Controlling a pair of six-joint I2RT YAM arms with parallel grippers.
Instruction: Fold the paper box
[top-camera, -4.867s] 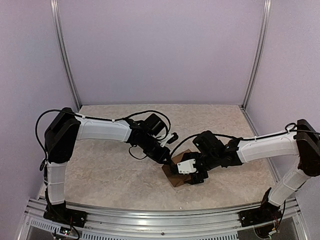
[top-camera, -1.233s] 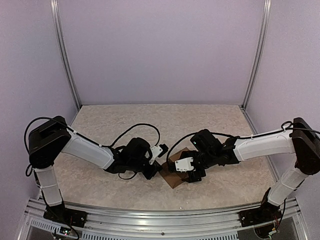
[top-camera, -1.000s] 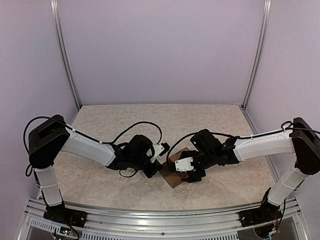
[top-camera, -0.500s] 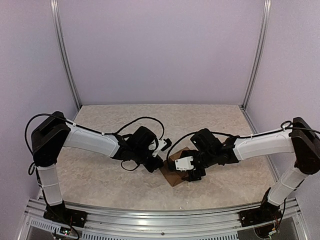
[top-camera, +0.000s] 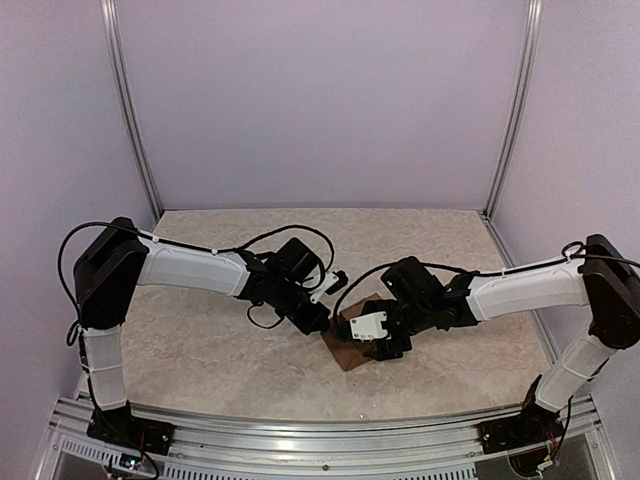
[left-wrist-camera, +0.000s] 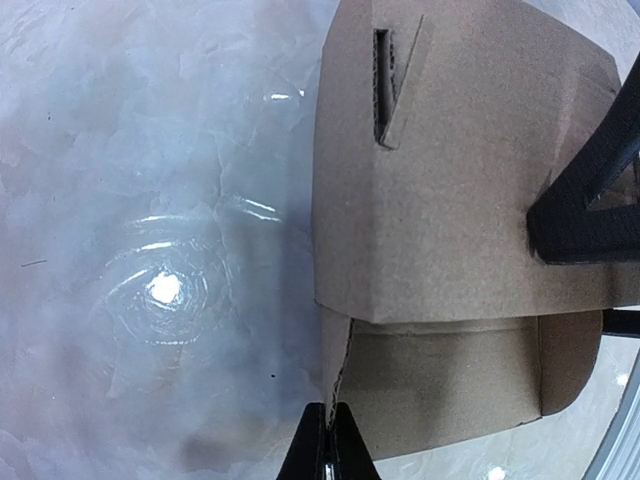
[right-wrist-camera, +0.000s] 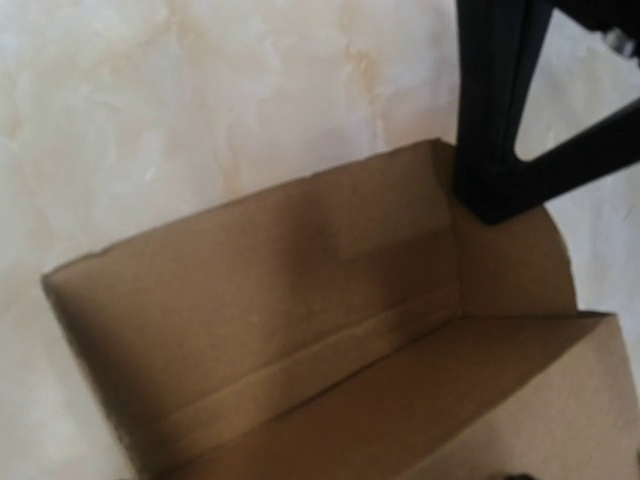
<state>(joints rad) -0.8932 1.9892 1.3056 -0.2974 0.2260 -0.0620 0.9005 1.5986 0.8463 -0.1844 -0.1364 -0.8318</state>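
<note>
Across the middle of the enclosure a pale marbled table (top-camera: 200, 340) is spreading out, glossy enough to be throwing back small spots of light in the left wrist view. Plain lilac walls (top-camera: 320, 100) are closing it in on three sides, with aluminium posts (top-camera: 130, 110) standing at the back corners and a ribbed metal rail (top-camera: 300, 440) running along the near edge.

Between the two grippers, a little nearer than the table's centre, the paper box (top-camera: 345, 352) is sitting partly formed on the surface. From above it is lying cornerwise, one corner pointing toward the near rail. Its long axis seems to be running from near-left to far-right. Its open side is facing up toward the right wrist camera, which is looking down into the brown interior. One outer panel is carrying a cut slot (left-wrist-camera: 385, 85), and a round-cornered flap (left-wrist-camera: 450, 390) is hanging out toward the left arm.

The left gripper (left-wrist-camera: 328, 450) is pressing its fingers tightly together, tips right at the flap's edge; I cannot tell whether they are touching it. The right gripper (top-camera: 378, 345) is standing wide over the box, one finger (right-wrist-camera: 495, 120) resting against an end wall. A firm hold is not something I can make out.
</note>
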